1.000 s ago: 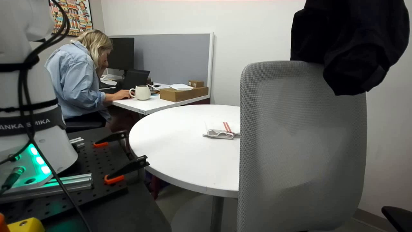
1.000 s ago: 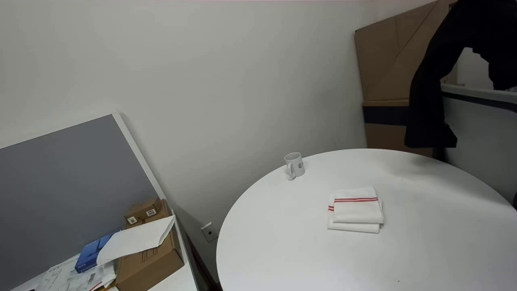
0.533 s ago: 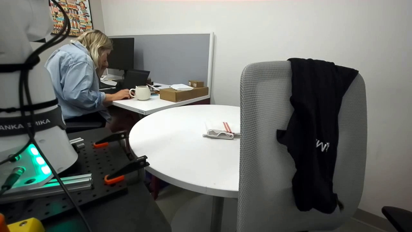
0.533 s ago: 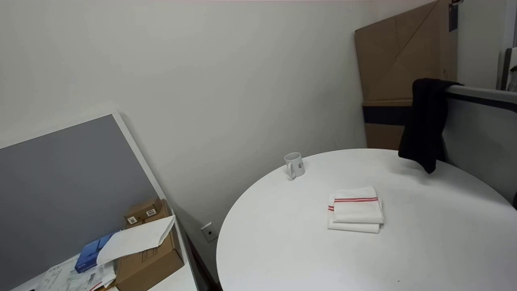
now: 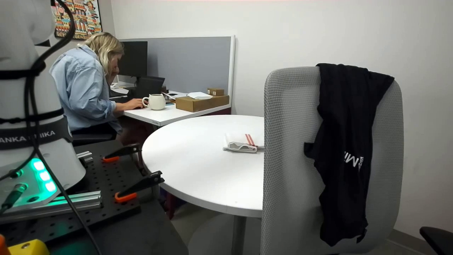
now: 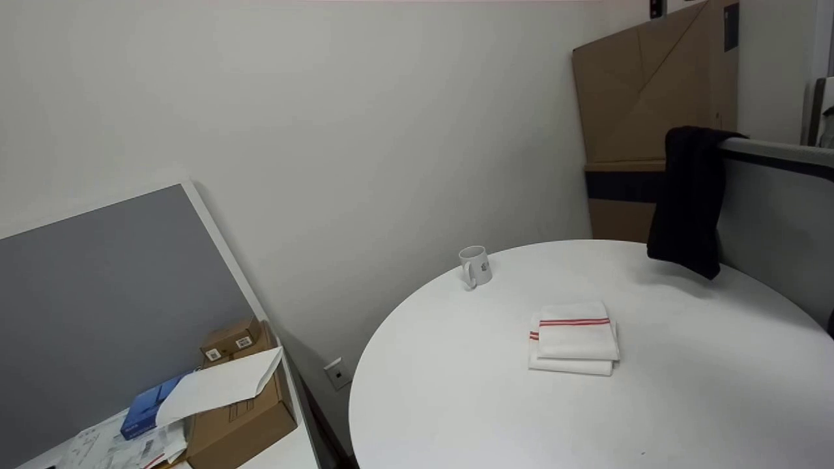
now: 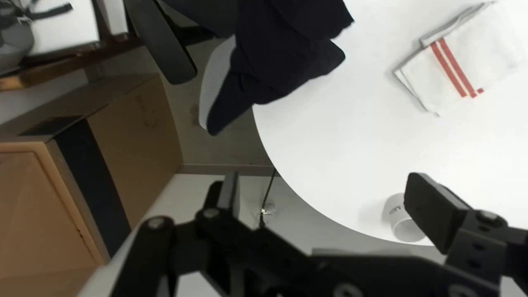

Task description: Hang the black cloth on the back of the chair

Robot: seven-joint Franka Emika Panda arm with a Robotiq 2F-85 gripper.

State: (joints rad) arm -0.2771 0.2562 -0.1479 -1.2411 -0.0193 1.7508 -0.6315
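Well, black cloth (image 5: 345, 152) over chair back (image 5: 293, 159)

The arm (image 5: 16, 97) I drive is white, with black cables (image 5: 72, 30), a dark band (image 5: 60, 131) with white letters (image 5: 47, 134), and green lights (image 5: 44, 176). My gripper (image 7: 324, 194) is black with round screws (image 7: 210, 213).

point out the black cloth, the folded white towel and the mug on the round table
Black cloth (image 5: 342, 147): in an exterior view, on its hanging front.
Folded white towel (image 6: 577, 341): in an exterior view, on its top layer.
Mug (image 7: 397, 212): in the wrist view, on its printed outer wall.
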